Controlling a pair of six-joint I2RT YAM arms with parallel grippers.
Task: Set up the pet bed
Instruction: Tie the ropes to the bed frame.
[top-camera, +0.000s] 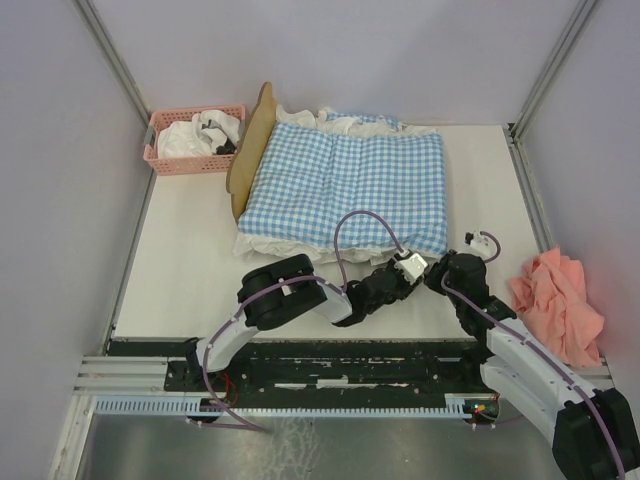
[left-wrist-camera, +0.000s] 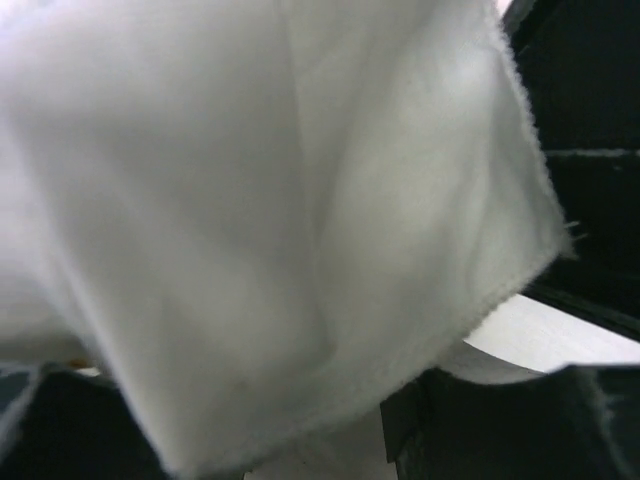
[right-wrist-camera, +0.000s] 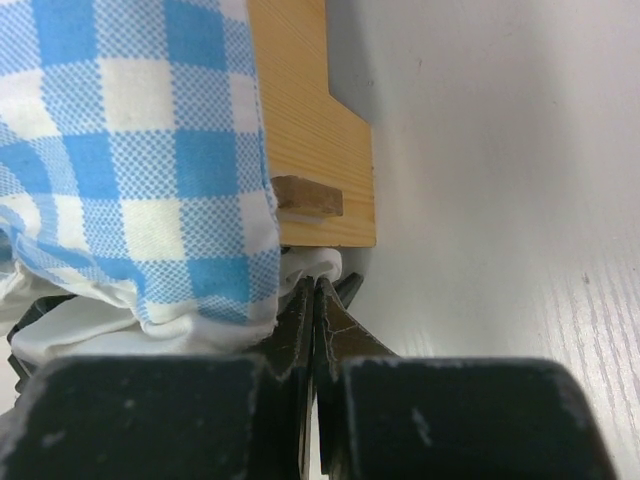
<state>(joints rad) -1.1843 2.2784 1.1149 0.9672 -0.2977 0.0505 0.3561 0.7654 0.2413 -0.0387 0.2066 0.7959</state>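
Only wrist-close: bare pet bed (right-wrist-camera: 318, 140) corner beside closed right tool (right-wrist-camera: 314, 292).

The pet bed (top-camera: 252, 150) sits mid-back on the table (top-camera: 190, 280), headboard to the L, w/ the bedding (top-camera: 350, 185) on top & hanging over the near side. The basket (top-camera: 195, 158) is in the far L corner, just beside the headboard, & a loose cloth (top-camera: 558, 300) lies by the R edge, well apart from the bed. At the bed's near R corner, the left gripper (top-camera: 415, 262) is just L of the right gripper (top-camera: 440, 268).
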